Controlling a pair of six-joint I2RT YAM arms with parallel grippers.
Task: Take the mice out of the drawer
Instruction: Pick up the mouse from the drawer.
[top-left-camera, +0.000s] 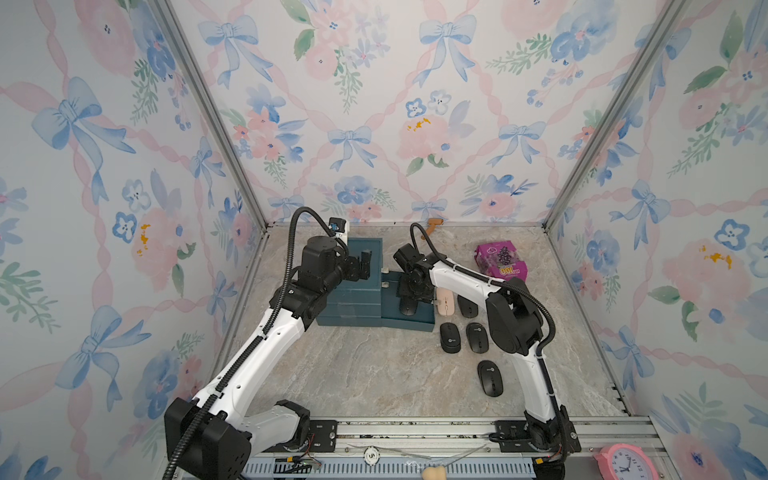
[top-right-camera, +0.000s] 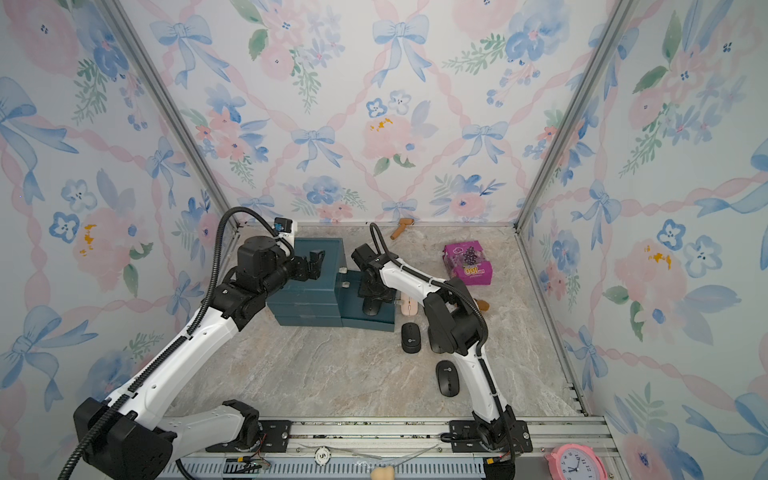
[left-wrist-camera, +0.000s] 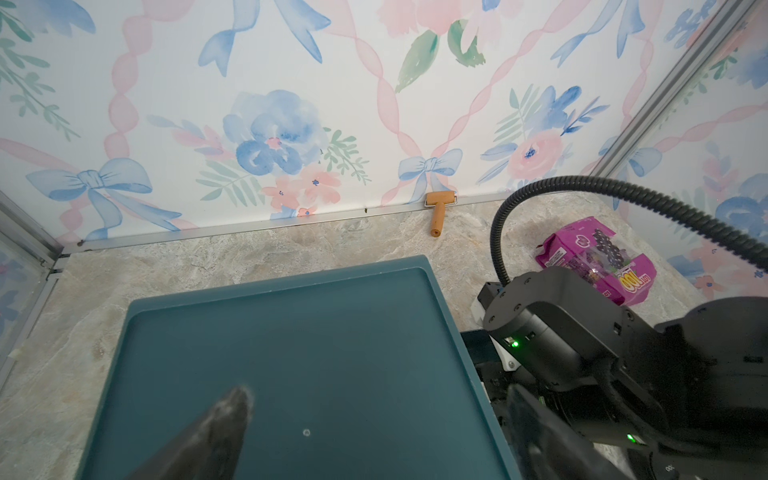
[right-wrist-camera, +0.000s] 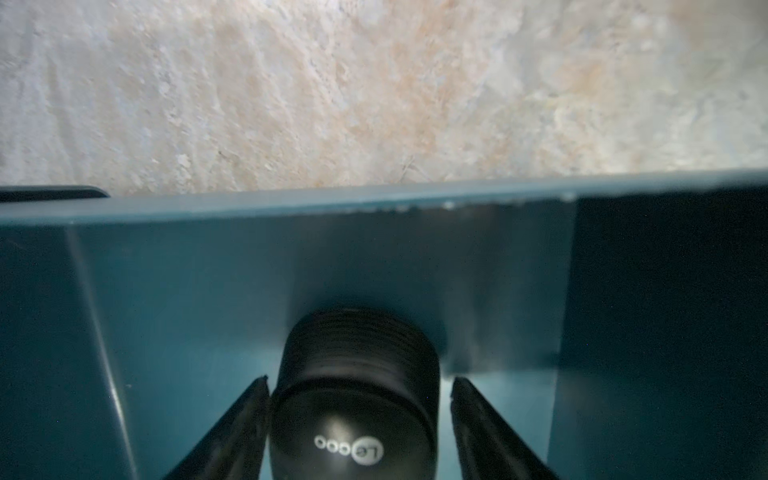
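My right tool (right-wrist-camera: 359, 382) is spread astride a black mouse (right-wrist-camera: 353, 419) lying in the open drawer (right-wrist-camera: 374, 199). Five other mice (top-left-camera: 450, 337) lie on the worktop (top-left-camera: 374, 374) just right. My left tool (top-left-camera: 360, 262) hovers spread over the cabinet (top-left-camera: 353, 299).

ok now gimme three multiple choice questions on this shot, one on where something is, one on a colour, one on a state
1. Where is the black mouse that the right end effector straddles?
a) in the open drawer
b) on the drawer unit's top
c) by the purple packet

2. What colour is the odd mouse on the table, the one that is not black?
a) green
b) pale pink
c) yellow

3. How does the right end effector stand?
a) shut on nothing
b) lifted clear, carrying a mouse
c) open, a finger each side of the mouse

Answers: 1 a, teal drawer walls surround it in the right wrist view; 2 b, it lies just beside the drawer in both top views; 3 c, a gap shows between one finger and the mouse.
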